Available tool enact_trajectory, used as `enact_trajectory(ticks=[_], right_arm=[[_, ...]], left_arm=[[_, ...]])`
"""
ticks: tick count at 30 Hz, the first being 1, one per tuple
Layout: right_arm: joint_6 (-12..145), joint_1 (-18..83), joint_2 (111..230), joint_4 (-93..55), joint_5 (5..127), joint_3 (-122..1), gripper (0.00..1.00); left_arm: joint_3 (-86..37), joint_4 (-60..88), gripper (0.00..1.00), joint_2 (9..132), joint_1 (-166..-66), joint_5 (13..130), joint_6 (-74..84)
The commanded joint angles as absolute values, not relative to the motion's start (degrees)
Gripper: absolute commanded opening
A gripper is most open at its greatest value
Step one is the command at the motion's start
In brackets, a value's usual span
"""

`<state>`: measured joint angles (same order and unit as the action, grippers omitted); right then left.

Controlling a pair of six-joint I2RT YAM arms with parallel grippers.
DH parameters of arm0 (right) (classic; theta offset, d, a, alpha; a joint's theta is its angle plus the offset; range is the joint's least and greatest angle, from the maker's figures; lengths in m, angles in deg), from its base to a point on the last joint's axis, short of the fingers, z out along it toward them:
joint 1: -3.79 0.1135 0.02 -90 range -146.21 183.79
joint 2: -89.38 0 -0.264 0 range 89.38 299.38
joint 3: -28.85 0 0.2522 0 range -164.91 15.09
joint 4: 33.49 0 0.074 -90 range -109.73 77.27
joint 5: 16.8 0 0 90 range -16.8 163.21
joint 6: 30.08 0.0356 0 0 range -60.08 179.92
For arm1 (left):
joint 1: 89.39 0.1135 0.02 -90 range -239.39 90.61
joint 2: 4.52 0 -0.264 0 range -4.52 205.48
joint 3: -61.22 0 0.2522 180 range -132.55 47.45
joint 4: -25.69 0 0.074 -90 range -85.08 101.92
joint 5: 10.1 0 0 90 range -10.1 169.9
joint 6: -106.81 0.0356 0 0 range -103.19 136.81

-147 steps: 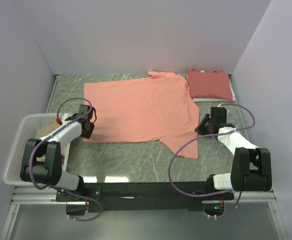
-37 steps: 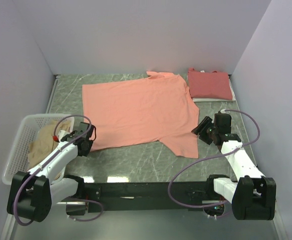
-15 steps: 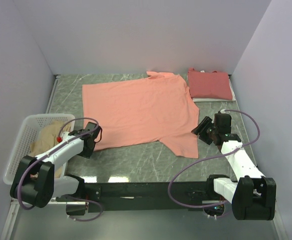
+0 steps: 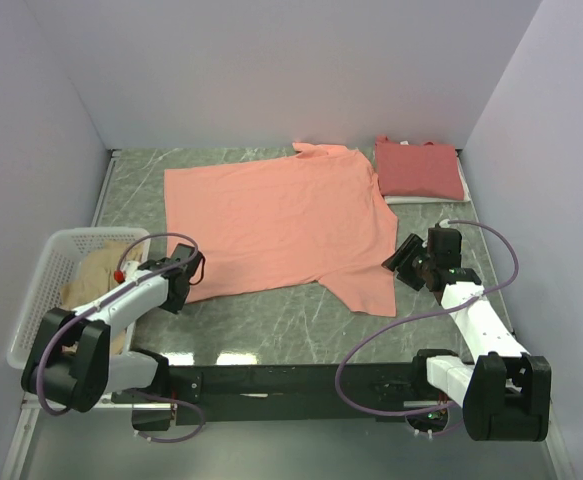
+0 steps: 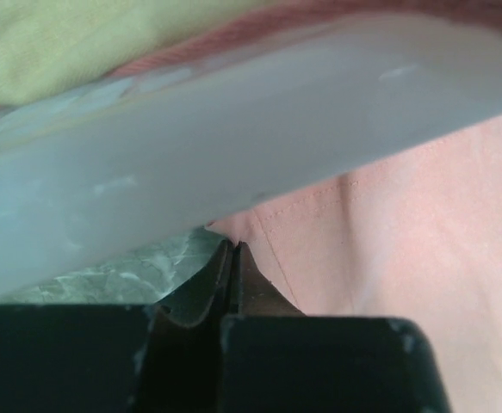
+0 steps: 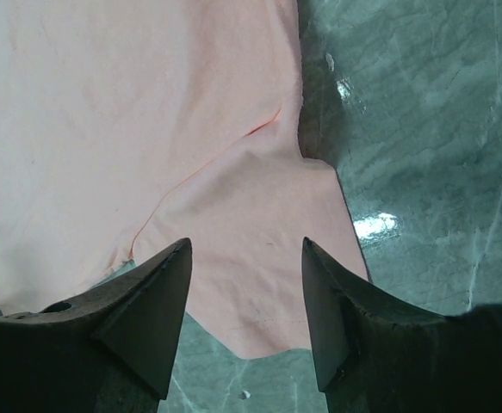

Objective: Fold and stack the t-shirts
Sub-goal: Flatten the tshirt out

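Left gripper (image 5: 233, 249) has just clamped onto the shirt's (image 4: 281, 215) lower-left corner, apparently ready to fold; right gripper (image 6: 244, 249) gapes.

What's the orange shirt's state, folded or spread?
Spread. The orange shirt lies flat on the table, both sleeves out, no fold made.

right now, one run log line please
left fingers shut at salmon t-shirt near-left hem corner | right fingers open beside its near sleeve | coral-red t-shirt folded, far right | tan t-shirt in basket
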<state>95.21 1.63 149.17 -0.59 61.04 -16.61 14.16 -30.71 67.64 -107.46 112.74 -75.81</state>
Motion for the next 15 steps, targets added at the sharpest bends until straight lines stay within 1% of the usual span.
enact_trajectory(ticks=[1,9,15], right_arm=[[94.5,1.3,147.7,-0.7,60.7,-16.4,0.61],[94.5,1.2,147.8,-0.6,61.1,-16.5,0.61],[94.5,1.3,147.9,-0.3,61.1,-16.5,0.61]], left_arm=[[15.0,-30.0,0.01,64.6,-107.9,114.3,-74.2],[14.9,-29.9,0.01,59.4,-109.6,115.1,-72.1],[15.3,-29.4,0.01,59.0,-109.8,115.1,-70.8]])
